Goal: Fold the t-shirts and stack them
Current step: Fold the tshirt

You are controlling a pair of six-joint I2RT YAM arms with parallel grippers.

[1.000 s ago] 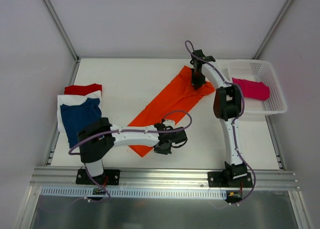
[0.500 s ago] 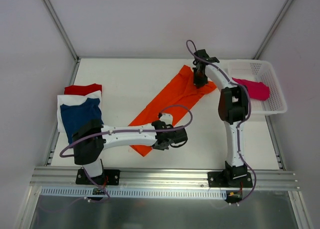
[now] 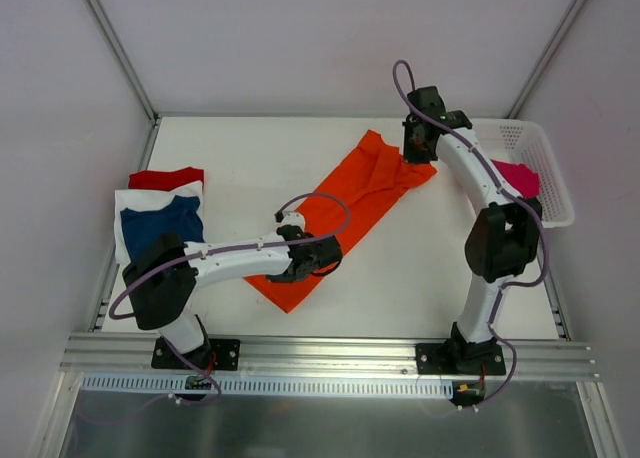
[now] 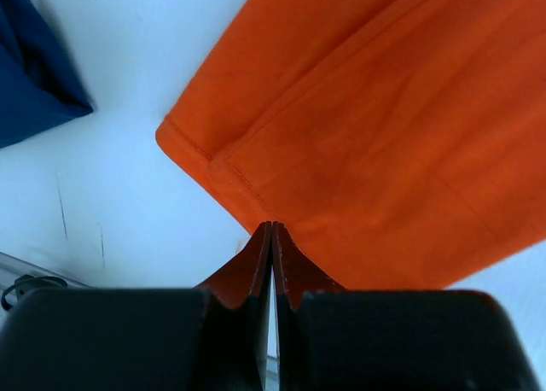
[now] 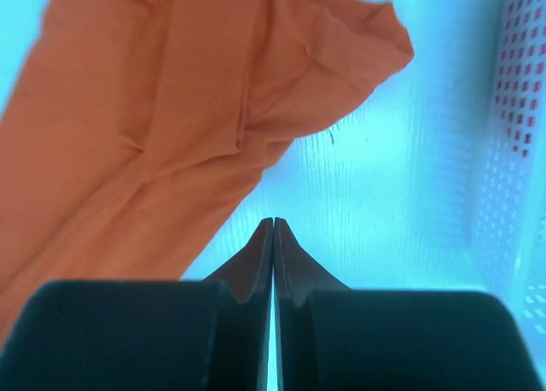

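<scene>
There are an orange t-shirt (image 3: 360,193), navy t-shirt (image 3: 160,230), white t-shirt (image 3: 135,199), red t-shirt (image 3: 165,177), magenta t-shirt (image 3: 520,177) and white basket (image 3: 560,183).

A spread t-shirt (image 3: 345,208) lies between stacked t-shirts (image 3: 160,223), left, and basket (image 3: 520,136), right.

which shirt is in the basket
The pink shirt, in the white basket at right. The orange shirt lies spread mid-table; the blue shirt, white shirt and red shirt are piled left.
</scene>
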